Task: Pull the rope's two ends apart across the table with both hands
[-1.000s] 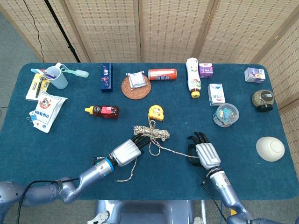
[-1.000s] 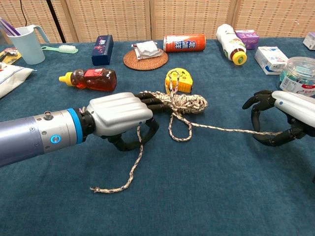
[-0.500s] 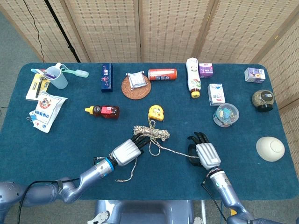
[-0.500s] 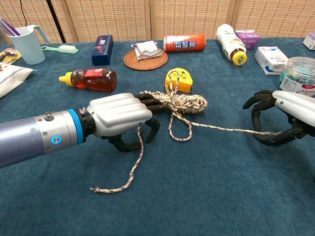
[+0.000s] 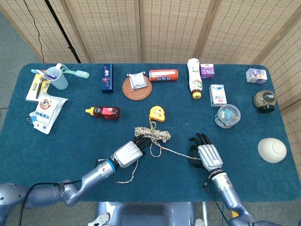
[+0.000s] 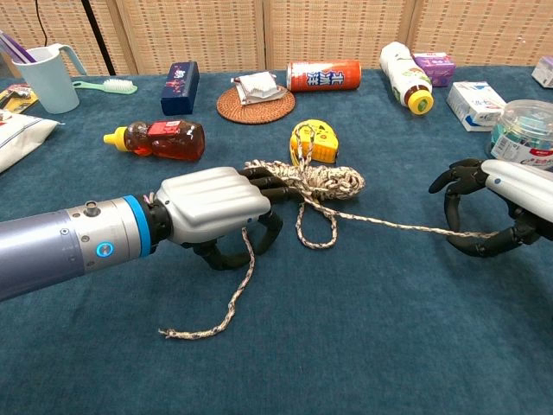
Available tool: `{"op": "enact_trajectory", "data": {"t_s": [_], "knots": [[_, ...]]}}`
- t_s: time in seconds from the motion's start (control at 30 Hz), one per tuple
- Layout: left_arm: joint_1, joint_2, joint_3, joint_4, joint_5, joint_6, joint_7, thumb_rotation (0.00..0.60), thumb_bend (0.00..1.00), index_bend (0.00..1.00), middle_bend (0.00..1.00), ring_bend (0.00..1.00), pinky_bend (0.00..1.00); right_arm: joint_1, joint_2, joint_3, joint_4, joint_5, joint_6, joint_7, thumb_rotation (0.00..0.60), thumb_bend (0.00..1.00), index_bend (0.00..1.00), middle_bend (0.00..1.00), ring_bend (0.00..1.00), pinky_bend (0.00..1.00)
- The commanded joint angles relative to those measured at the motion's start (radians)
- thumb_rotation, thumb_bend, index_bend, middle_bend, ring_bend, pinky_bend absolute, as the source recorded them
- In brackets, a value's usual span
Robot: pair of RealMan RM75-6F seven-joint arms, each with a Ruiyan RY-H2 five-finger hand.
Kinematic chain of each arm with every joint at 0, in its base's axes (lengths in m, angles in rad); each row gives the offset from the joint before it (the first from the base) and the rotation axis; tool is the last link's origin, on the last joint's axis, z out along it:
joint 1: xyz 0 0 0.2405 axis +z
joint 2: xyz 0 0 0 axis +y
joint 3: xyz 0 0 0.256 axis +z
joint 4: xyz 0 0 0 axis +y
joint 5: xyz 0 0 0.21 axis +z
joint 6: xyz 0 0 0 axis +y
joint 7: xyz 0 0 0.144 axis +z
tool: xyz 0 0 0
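Rope (image 6: pixel 324 183) bunched mid-table, just in front of yellow tape measure (image 6: pixel 313 140), one strand running taut rightward, another trailing toward the near edge with a frayed end. Left hand (image 6: pixel 214 207) curled over the trailing strand beside the bundle; grip hidden under the palm, so hold not certain. Right hand (image 6: pixel 492 216) closed around the taut strand's end, fingers hooked, part cut off by the chest view's edge. Honey bottle (image 5: pixel 106 112) well behind, left.

Rope (image 6: pixel 321 181) speckled beige and brown; tablecloth (image 5: pixel 61 141) deep teal; hands (image 6: pixel 212 204) silver with black fingers (image 6: pixel 263 180).
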Motion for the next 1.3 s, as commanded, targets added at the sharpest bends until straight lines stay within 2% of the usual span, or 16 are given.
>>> {"op": "enact_trajectory", "data": {"t_s": [0.03,0.43,0.77,1.07,1.3], "knots": [[0.001,-0.003,0.0,0.002,0.001,0.003,0.0,0.6,0.38,0.56,0.09,0.0,0.0,-0.001,0.001,0.0,0.0,-0.001,0.001,0.001,0.6,0.64,0.64,0.23,0.0,0.0],[0.006,-0.008,0.004,0.005,0.002,0.013,-0.001,0.6,0.39,0.62,0.13,0.0,0.0,-0.003,0.001,0.0,-0.001,-0.001,0.003,0.004,0.6,0.64,0.64,0.23,0.0,0.0],[0.021,0.03,-0.006,-0.035,-0.004,0.044,-0.042,0.6,0.4,0.65,0.16,0.0,0.0,-0.006,0.01,0.0,-0.016,-0.007,0.012,-0.006,0.6,0.64,0.64,0.23,0.0,0.0],[0.056,0.115,-0.012,-0.095,0.006,0.113,-0.103,0.6,0.41,0.68,0.21,0.0,0.0,-0.009,0.039,0.002,-0.057,-0.029,0.039,-0.024,0.6,0.64,0.65,0.25,0.0,0.0],[0.123,0.243,-0.013,-0.144,0.009,0.212,-0.201,0.6,0.41,0.7,0.23,0.0,0.0,-0.017,0.095,0.012,-0.103,-0.046,0.077,-0.049,0.6,0.64,0.66,0.25,0.0,0.0]]}}
